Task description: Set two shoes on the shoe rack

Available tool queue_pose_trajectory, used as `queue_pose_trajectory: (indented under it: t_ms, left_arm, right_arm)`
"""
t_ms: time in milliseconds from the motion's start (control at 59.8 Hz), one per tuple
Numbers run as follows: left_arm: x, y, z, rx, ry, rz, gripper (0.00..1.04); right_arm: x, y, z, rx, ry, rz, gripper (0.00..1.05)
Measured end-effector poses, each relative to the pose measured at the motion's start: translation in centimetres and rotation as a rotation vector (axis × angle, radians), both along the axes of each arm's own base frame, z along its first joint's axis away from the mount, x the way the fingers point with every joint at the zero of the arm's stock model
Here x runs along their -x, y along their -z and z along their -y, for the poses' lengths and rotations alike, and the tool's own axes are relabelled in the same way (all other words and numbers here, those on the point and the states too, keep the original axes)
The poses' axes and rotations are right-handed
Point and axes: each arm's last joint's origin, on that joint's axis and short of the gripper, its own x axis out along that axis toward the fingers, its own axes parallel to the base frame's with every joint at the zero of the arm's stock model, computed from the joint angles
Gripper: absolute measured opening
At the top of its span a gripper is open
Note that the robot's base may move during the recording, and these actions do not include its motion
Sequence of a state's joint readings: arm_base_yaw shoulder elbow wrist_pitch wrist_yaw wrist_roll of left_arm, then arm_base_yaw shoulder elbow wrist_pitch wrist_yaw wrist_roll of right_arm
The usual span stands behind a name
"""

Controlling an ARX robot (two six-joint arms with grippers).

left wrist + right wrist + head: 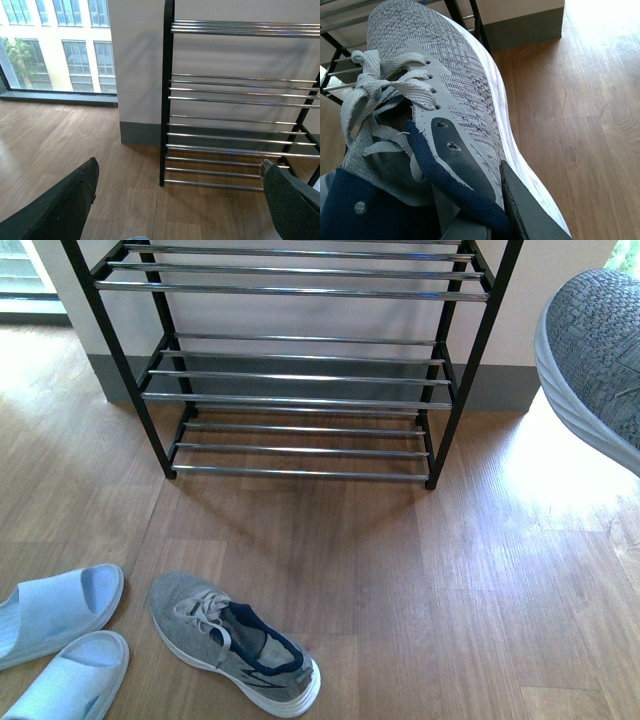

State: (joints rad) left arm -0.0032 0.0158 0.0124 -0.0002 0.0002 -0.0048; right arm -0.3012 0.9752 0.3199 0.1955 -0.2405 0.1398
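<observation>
The shoe rack (300, 400) stands against the wall, black side frames with chrome rod tiers, all visible tiers bare. One grey knit sneaker (230, 640) lies on the floor in front of it. A second grey knit sneaker (600, 350) hangs in the air at the right edge, toe towards the rack. My right gripper (480, 210) is shut on this sneaker (455, 75) at its navy collar, with one finger (525, 210) outside against the side wall. My left gripper (179, 167) is open and holds nothing, facing the shoe rack (240, 100) from above the floor.
Two pale blue slides (60, 610) (70, 680) lie at the front left on the wood floor. The rack backs onto a white wall with a grey skirting (510, 390). A tall window (50, 50) is to the rack's left.
</observation>
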Motion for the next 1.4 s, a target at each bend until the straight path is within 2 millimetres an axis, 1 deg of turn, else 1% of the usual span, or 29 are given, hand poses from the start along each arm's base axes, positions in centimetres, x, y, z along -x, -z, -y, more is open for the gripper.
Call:
queue_pose_trajectory:
  t_ms: [669, 853, 1087, 1104, 1120, 1137, 1204, 1254, 1338, 1405]
  left_arm:
    - [0.0, 0.0, 0.0, 0.000, -0.002, 0.000, 0.95]
    - [0.0, 0.0, 0.0, 0.000, 0.000, 0.000, 0.95]
    - [0.0, 0.0, 0.0, 0.000, -0.001, 0.000, 0.95]
    - [0.0, 0.0, 0.0, 0.007, -0.012, -0.008, 0.95]
    - [0.0, 0.1, 0.0, 0.032, -0.053, -0.051, 0.95]
    - [0.0, 0.1, 0.0, 0.037, -0.058, -0.077, 0.95]
    - [-0.2, 0.1, 0.5, 0.107, -0.209, -0.293, 0.95]
    - [-0.7, 0.3, 1.2, 0.135, -0.249, -0.377, 0.95]
    - [-2.9, 0.6, 3.3, 0.205, -0.224, -0.475, 0.95]
    - [-4.4, 1.1, 4.4, 0.261, -0.205, -0.521, 0.95]
  right_arm:
    - [0.0, 0.0, -0.1, -0.005, -0.017, 0.003, 0.01]
    - [0.0, 0.1, 0.1, 0.005, 0.012, -0.004, 0.01]
    - [0.0, 0.1, -0.1, -0.006, -0.016, 0.000, 0.01]
    - [0.0, 0.1, -0.1, -0.006, -0.015, -0.001, 0.01]
    - [0.0, 0.1, -0.1, -0.006, -0.015, -0.001, 0.01]
    - [0.0, 0.1, -0.1, -0.006, -0.015, -0.001, 0.01]
    - [0.0, 0.1, -0.1, -0.003, -0.010, -0.002, 0.01]
    - [0.0, 0.1, 0.0, -0.001, -0.005, -0.002, 0.01]
    - [0.0, 0.1, 0.0, -0.001, -0.005, -0.002, 0.01]
    - [0.0, 0.1, -0.1, -0.003, -0.009, -0.002, 0.01]
